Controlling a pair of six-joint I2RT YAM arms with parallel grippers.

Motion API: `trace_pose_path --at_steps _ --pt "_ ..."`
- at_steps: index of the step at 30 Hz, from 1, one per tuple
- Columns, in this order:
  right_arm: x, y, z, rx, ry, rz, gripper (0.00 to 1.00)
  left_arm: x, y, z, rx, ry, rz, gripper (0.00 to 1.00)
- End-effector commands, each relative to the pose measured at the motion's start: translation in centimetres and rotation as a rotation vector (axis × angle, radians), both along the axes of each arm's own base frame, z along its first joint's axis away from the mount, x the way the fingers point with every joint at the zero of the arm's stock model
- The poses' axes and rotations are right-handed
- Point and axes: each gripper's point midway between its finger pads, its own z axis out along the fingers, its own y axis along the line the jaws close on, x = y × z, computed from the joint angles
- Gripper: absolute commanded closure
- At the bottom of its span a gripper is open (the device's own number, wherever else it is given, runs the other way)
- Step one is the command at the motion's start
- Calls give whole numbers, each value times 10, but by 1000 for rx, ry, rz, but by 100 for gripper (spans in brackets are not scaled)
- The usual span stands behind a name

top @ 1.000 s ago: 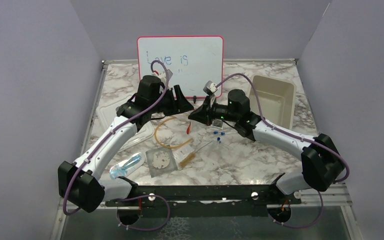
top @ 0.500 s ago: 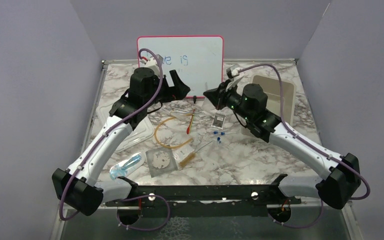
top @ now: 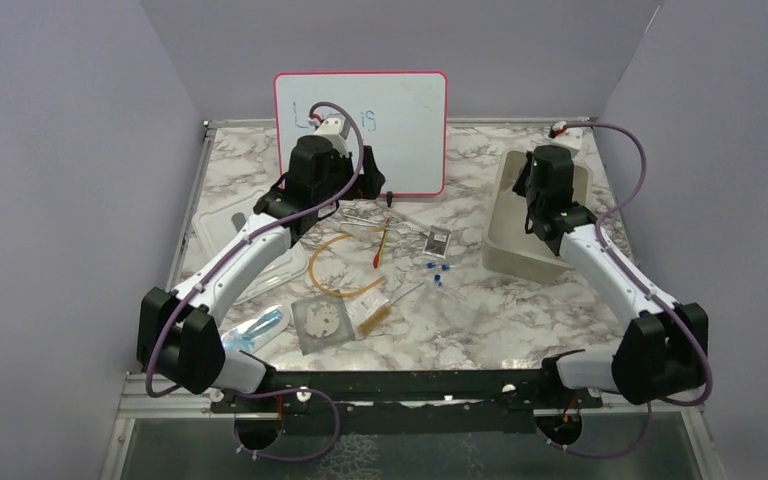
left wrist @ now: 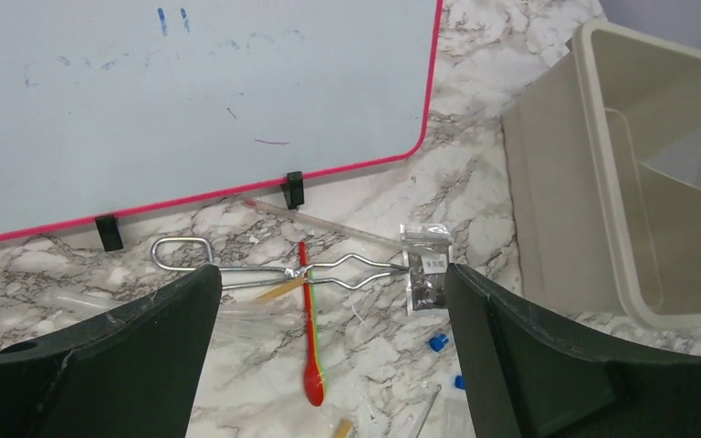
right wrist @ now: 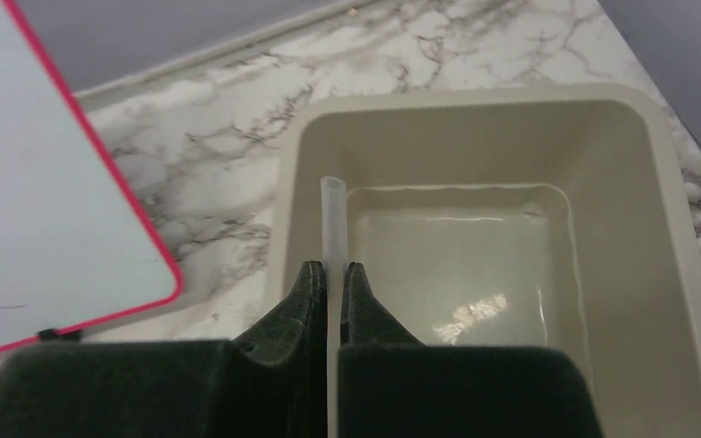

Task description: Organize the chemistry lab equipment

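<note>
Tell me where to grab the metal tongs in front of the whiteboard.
Take the metal tongs from straight above, on the thin shank toward the looped end. They lie flat; the red-tipped dropper crosses the middle and a packet sits at the tips.

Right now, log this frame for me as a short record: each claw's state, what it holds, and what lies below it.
left claw: open, holding nothing
below left claw: metal tongs, small packet
right claw: shut on clear funnel
below right claw: beige bin
</note>
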Motion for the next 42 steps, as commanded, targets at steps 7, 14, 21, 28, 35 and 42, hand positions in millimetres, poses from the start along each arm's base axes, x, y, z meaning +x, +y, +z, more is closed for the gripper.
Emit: trace_pose_path --at_steps 7,14,21,28,35,42 --pt "44 -45 -106 42 185 -183 99 24 -18 13 -54 -21 -6 6" --pt "54 -31 -153 107 251 -108 98 36 -8 15 -49 -32 63 6" --pt "57 -22 -177 119 329 -71 82 41 3 7 -37 -21 107 6" --pt "53 -28 -148 136 318 -129 56 41 5 -3 -21 -8 111 6" --pt "40 -28 -106 152 309 -125 56 31 11 -29 15 56 116 6" --pt "26 -7 -36 173 254 32 56 11 -3 -80 12 197 25 1"
